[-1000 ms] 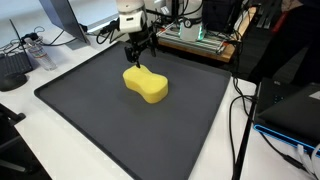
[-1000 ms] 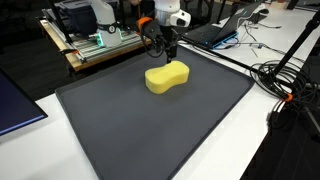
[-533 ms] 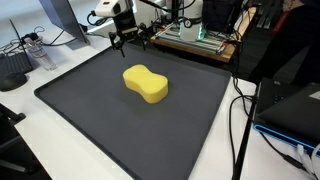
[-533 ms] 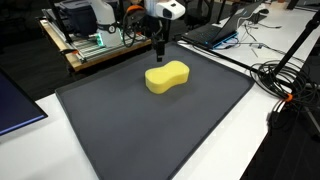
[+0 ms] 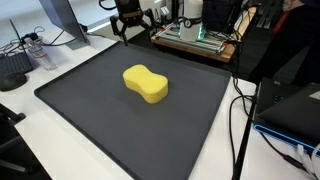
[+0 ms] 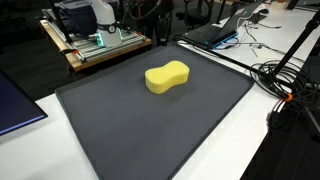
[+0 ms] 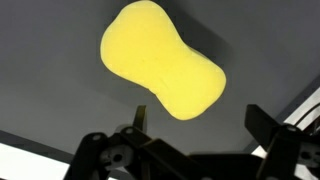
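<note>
**Claw.** The claw (image 5: 133, 30) is spread wide and holds nothing. In an exterior view it hangs in the air above the far edge of the mat (image 5: 190, 130), clear of every object. In the wrist view its two fingers (image 7: 104, 152) enter from the bottom edge of the frame, one at 7 o'clock and one at 4 o'clock, with an open gap between them. No part of the claw touches the sponge.

**Sponge.** The yellow sponge (image 5: 146, 84) is peanut-shaped – two rounded lobes joined by a narrower waist. It lies flat on the mat, in the far half and well inside all edges. From the sponge in that exterior view, the claw is at about 11 o'clock and well apart. In the wrist view the sponge (image 7: 162, 72) fills the upper centre, its long axis running from 10 o'clock to 4 o'clock, with bare mat between it and the fingers.

**Surroundings.**
- The dark grey mat (image 6: 150, 130) covers most of the white bench (image 5: 30, 140).
- A wooden board (image 6: 95, 48) carrying electronics stands just beyond the mat's far edge, at 2 o'clock from the sponge (image 6: 167, 76).
- Cables (image 6: 285, 85) lie on the bench at 3 o'clock from the sponge – off the mat.
- A laptop (image 6: 15, 108) rests at 4 o'clock.
- A monitor (image 5: 60, 18) stands at 10 o'clock from the sponge.
</note>
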Robot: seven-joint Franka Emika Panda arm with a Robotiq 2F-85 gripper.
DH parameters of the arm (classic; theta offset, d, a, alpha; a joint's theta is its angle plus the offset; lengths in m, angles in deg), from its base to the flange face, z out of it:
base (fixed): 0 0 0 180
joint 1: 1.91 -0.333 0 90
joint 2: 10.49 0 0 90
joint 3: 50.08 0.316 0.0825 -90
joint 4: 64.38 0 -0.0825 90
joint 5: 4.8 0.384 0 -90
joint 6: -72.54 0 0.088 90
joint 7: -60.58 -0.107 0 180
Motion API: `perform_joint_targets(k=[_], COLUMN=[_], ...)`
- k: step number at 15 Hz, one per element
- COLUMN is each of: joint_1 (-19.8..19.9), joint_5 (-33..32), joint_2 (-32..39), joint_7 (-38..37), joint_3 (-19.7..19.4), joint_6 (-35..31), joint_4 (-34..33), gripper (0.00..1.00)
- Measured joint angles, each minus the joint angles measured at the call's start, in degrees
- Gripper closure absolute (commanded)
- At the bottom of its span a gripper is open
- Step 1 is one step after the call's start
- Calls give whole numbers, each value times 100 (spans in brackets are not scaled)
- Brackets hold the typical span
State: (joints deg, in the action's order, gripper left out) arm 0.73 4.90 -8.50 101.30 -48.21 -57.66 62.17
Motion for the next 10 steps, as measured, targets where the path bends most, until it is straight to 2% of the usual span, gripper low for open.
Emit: perform_joint_targets(k=[5, 10], joint_1=[-145, -172], joint_5=[47, 41], joint_2=[-539, -535], joint_7=[-1065, -1084], joint_3=[-1, -23], joint_6=[-4, -4], joint_4=[151, 160], gripper=[0, 0])
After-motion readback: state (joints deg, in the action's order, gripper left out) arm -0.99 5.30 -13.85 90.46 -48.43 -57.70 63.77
